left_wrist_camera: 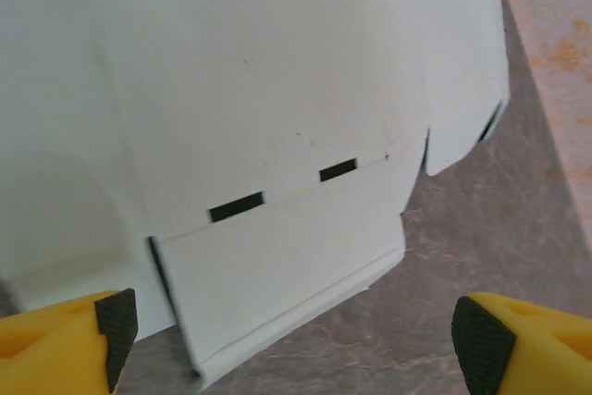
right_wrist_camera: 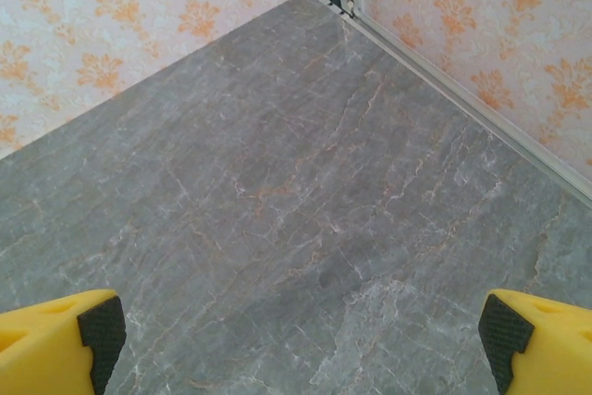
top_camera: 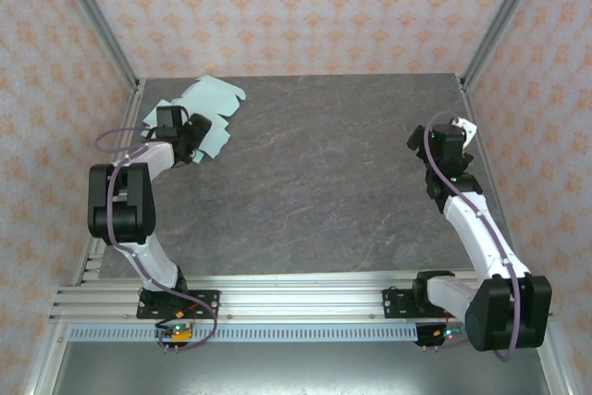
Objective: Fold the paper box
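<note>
Largest item: the table (top_camera: 324, 191), grey marbled top, both arms over it.

Next, the paper box (left_wrist_camera: 277, 90). We find it flat and unfolded, a pale mint die-cut sheet lying on the table directly ahead of and below the L gripper (left_wrist_camera: 300, 338). Its near flap (left_wrist_camera: 277, 275) reaches in betw. that gripper's fingers.

L gripper: fingers wide apart, not clamped on the card. Whether it touches the card, we cannot tell.

R gripper (right_wrist_camera: 302, 344): fingers wide apart, over bare table, the sheet well apart to its left.

Smallest: two dark slots (left_wrist_camera: 237, 206) in the sheet, just ahead of the L gripper.
</note>
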